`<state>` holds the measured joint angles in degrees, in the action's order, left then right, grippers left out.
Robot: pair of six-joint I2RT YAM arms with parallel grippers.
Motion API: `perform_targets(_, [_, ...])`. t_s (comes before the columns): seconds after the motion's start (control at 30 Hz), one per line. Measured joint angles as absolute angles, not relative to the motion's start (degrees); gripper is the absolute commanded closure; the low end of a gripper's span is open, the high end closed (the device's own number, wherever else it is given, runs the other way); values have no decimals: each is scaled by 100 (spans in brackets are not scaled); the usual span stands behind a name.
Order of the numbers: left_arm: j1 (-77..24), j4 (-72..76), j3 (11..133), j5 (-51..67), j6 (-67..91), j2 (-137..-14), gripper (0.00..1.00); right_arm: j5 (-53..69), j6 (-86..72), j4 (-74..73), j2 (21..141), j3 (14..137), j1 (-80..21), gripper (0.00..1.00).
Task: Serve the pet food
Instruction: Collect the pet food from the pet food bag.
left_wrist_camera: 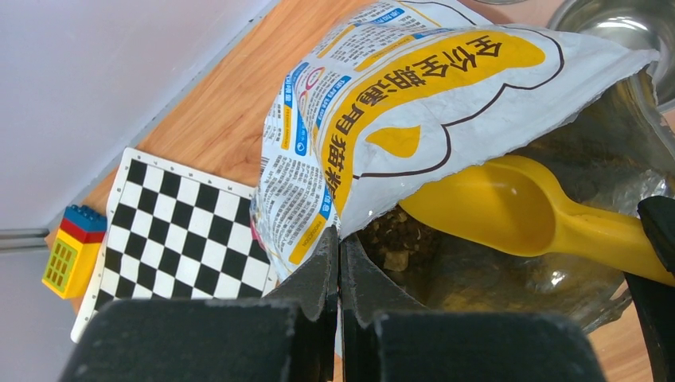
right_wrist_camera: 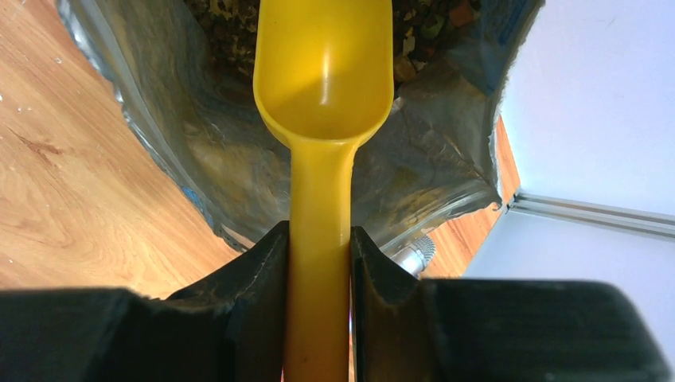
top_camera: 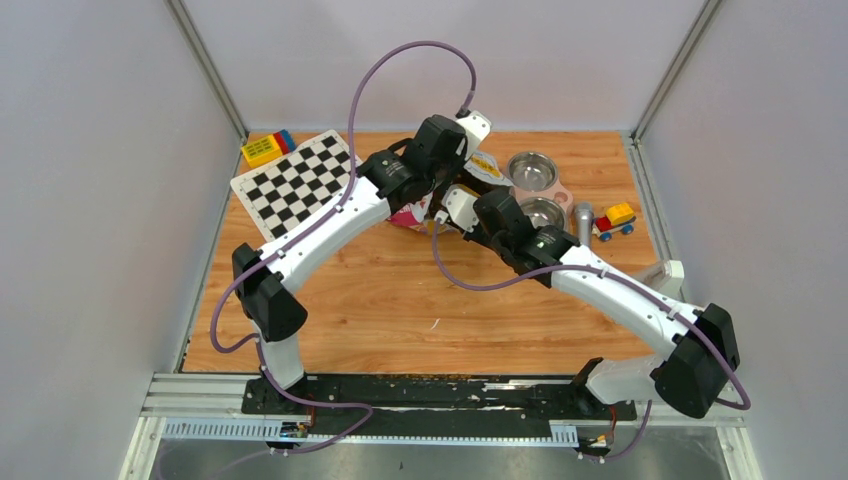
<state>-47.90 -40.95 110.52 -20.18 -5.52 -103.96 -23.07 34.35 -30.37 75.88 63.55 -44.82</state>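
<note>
Left gripper (left_wrist_camera: 338,239), status? — JK

Jaws together, pinched on the rim of the bag (left_wrist_camera: 414,103), holding the mouth open twd the right arm. Bag lies tilted on table (top_camera: 400,300), just beside checkerboard (left_wrist_camera: 183,231). — MT

Where's the pet food? — JK

All of the pet food (left_wrist_camera: 394,243) I can see is inside the bag, a brown heap deep in the foil lining. None visible in the scoop. — MT

Scoop + right side? — JK

Cup of scoop (left_wrist_camera: 493,207) is inside the bag mouth, empty, tip just short of the heap. The right gripper (right_wrist_camera: 318,239) is clamped on the handle, one jaw tight on each side. Steel bowls (top_camera: 532,170) sit just right of the bag. Far one looks empty, near one part-hidden by the arm. — MT

Step? — JK

Judging: scooping stage, no load taken yet. Next move needs cup pushed fwd + down into the heap, then wrist levelled so pellets don't spill. W/draw w/o snagging foil, w/ rim held up by left arm. — MT
</note>
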Motion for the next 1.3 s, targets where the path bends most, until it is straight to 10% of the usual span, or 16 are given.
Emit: perform_targets(1.3, [-4812,-4141,11054,-1267,-213,-10396,100,-2906,5697,-3144,6661,5489,-4523,100])
